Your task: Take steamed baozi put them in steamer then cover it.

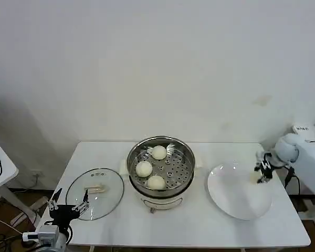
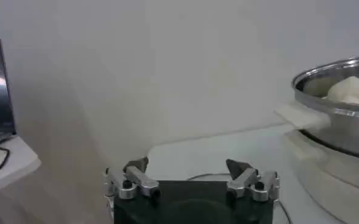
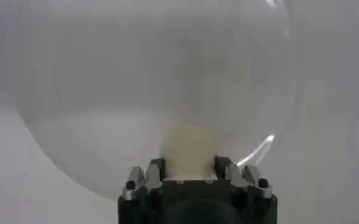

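Baozi: three (image 1: 158, 152) (image 1: 144, 168) (image 1: 156, 182) sit on the holed tray inside the steamer (image 1: 188, 157), which stands mid-counter on short feet, uncovered. All three are smooth, round, cream-white, much smaller than the pot. Steamer is shiny steel with pale side handles.

Fourth baozi (image 3: 191, 148) is on the white plate (image 1: 228, 202), at its far right edge, between the fingers of the right tool (image 1: 262, 173). Right wrist view: bun sits between the two fingers (image 3: 155, 169), jaws spread about bun-wide on either side of it. Cannot tell if they are actually pressing on it or just flanking it.

Left tool (image 1: 68, 207) hangs at the near left corner of the counter (image 1: 199, 231), over the near edge of the glass lid (image 1: 94, 193). Fingers spread wide, nothing between them. Left wrist view has the steamer rim (image 2: 337, 91) ahead and off to one side of that tool, one bun (image 2: 351, 90) visible over the rim.

Lid lies flat on the counter, pale handle up, just left of the steamer. Plate is just right of the steamer, not touching it.

Counter is white, plain. Wall behind (image 1: 157, 63) is bare white. Another white table (image 1: 0, 170) with a cable on it stands off to the left; white equipment (image 1: 310, 152) sits at the right edge behind the right arm.
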Robot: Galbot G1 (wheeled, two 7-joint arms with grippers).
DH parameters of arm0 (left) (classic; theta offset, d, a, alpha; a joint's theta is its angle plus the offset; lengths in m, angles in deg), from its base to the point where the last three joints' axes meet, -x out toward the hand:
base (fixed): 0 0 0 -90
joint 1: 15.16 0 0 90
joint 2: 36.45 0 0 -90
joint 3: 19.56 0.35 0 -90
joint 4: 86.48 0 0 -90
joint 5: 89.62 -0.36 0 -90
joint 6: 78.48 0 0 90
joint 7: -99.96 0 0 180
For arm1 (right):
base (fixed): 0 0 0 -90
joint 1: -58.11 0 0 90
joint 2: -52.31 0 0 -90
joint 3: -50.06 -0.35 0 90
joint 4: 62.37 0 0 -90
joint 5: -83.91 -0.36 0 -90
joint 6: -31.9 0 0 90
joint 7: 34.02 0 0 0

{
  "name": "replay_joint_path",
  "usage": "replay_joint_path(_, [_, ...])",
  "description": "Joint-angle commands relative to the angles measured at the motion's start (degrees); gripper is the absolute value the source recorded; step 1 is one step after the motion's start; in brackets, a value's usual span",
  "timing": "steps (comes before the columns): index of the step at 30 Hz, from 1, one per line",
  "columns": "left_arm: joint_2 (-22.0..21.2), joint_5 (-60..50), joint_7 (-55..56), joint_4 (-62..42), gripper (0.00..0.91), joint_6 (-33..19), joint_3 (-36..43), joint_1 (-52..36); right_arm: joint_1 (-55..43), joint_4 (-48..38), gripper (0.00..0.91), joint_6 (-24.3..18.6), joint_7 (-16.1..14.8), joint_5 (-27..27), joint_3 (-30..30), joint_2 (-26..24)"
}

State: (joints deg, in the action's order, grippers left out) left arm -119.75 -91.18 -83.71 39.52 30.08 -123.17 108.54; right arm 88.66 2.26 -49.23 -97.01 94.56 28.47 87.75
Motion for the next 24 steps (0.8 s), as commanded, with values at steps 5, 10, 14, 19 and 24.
replay_joint_path(5, [2.18, 1.29, -0.05, 0.25, 0.907, 0.2, -0.77, 0.01, -21.57, 11.99, 0.665, 9.24, 3.47, -22.8, 12.92, 3.08])
replay_joint_path(10, [2.67, 1.12, -0.1, 0.1, 0.907, 0.17, 0.38, -0.32, -29.11, 13.44, 0.665, 11.82, 2.56, -30.07, 20.12, 8.11])
replay_joint_path(14, [2.53, 1.33, -0.25, 1.24, 0.907, 0.42, 0.49, -0.02, -35.93, 12.15, 0.665, 12.66, 2.64, -34.19, 24.74, 13.93])
replay_joint_path(19, [2.01, 2.07, -0.09, 1.5, 0.907, 0.34, 0.58, -0.08, -41.1, 9.76, 0.665, 14.64, 2.71, -40.18, 27.26, 21.03])
replay_joint_path(24, [2.14, 3.07, -0.21, 2.11, 0.907, 0.42, 0.17, -0.6, -40.51, 8.9, 0.665, 16.96, 3.25, -43.78, 27.54, 27.79])
